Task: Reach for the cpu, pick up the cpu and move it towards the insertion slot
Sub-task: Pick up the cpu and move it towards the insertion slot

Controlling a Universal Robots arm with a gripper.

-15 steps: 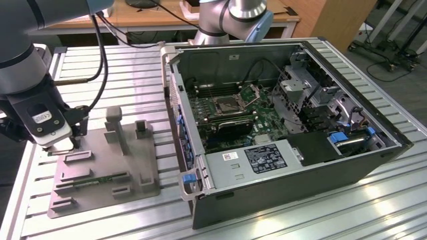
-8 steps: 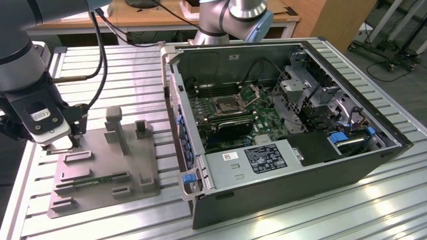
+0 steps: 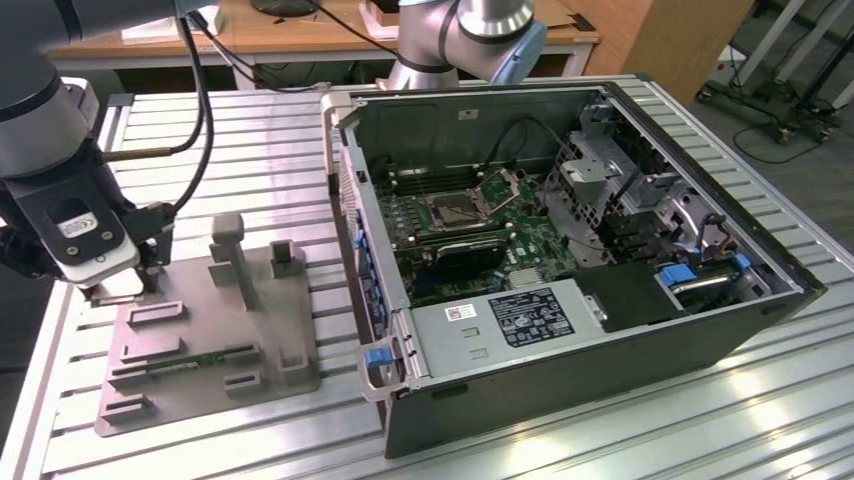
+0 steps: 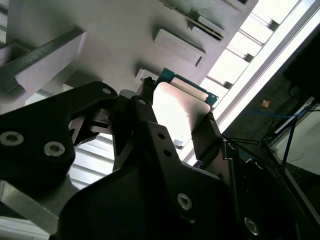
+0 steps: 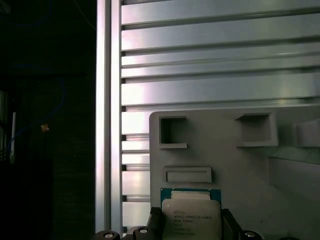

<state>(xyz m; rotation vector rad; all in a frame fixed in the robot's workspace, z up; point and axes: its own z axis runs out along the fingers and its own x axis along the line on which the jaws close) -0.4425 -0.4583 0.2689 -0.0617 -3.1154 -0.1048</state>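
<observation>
The cpu (image 5: pixel 191 217), a silver square chip with a thin teal rim, is held above a corner of the grey fixture plate (image 5: pixel 225 150). In both wrist views my gripper (image 5: pixel 191 226) has its black fingers (image 5: pixel 155 222) pressed against two opposite edges of the chip, shut on it. The second wrist view shows the cpu (image 4: pixel 180 110) bright between the fingers (image 4: pixel 209 131). In the exterior view my gripper (image 3: pixel 118 288) is low over the fixture's far corner, at the exterior view's left. The insertion slot (image 3: pixel 454 208), a silver-framed socket, sits inside the open computer case, well off to the exterior view's right.
The open computer case (image 3: pixel 747 300) lies on a slatted aluminium table (image 3: pixel 240 130). The grey fixture plate (image 3: pixel 287 345) carries upright posts (image 3: pixel 227 240) and a green memory stick (image 3: pixel 200 358). Another arm's base (image 3: pixel 467 40) stands behind the case. The table edge (image 5: pixel 107 125) runs close by the cpu.
</observation>
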